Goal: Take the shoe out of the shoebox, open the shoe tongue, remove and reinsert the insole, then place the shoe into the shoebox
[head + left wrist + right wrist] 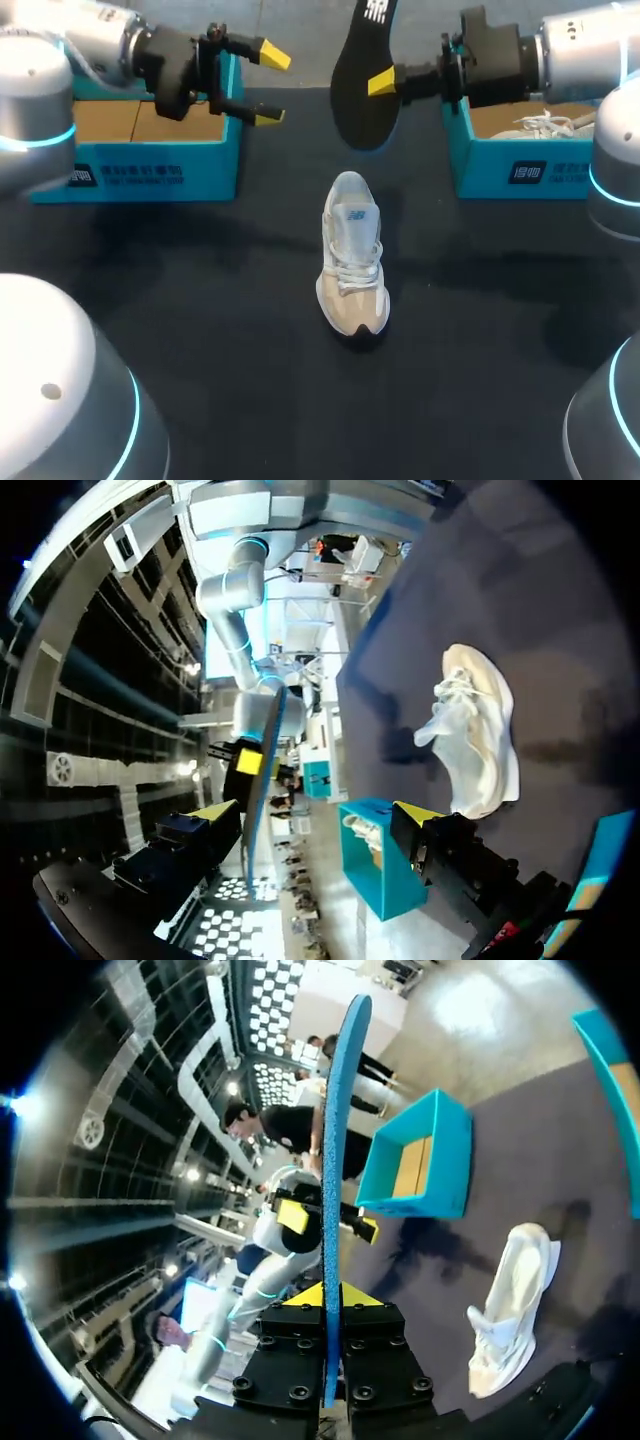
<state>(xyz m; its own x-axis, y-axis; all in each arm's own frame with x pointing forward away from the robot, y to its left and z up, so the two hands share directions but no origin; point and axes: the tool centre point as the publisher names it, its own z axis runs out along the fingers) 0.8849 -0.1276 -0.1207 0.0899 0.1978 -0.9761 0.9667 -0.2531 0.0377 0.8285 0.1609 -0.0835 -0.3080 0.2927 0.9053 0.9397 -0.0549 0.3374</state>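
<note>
The light grey shoe (350, 255) stands upright in the middle of the dark table, toe toward the near edge; it also shows in the wrist views (475, 730) (510, 1305). Above and behind it hangs the insole (365, 75), black on one face and blue along its edge (333, 1160), with my right gripper (381, 82) (330, 1295) shut on its lower end. My left gripper (268, 86) (315, 812) is open, held in the air to the left of the insole (262, 770) with a gap between them and nothing between its fingers.
A teal shoebox (150, 165) (420, 1160) sits at the back left under my left arm, its cardboard bottom showing. A second teal shoebox (500, 165) (375, 865) at the back right holds another light shoe (545, 125).
</note>
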